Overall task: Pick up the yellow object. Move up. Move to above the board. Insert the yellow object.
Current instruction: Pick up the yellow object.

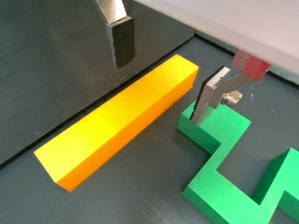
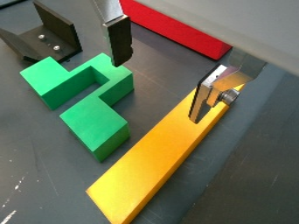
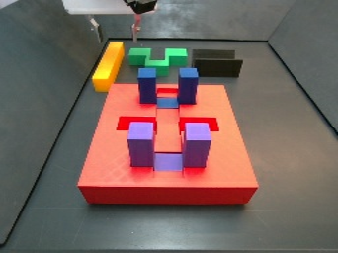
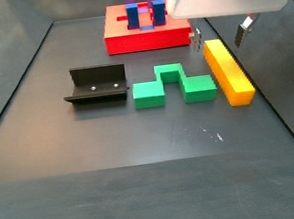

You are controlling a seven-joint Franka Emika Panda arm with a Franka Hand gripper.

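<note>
Two fingers (image 1: 121, 39) of the open gripper (image 2: 163, 70) straddle the yellow bar (image 2: 163, 157) lying on the floor; green block (image 2: 82, 96) just beside, red board (image 4: 147, 31) beyond. No writing legible.

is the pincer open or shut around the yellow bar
Open. The pincer straddles the yellow bar, one finger on each side with gaps showing; the bar lies flat on the floor.
</note>
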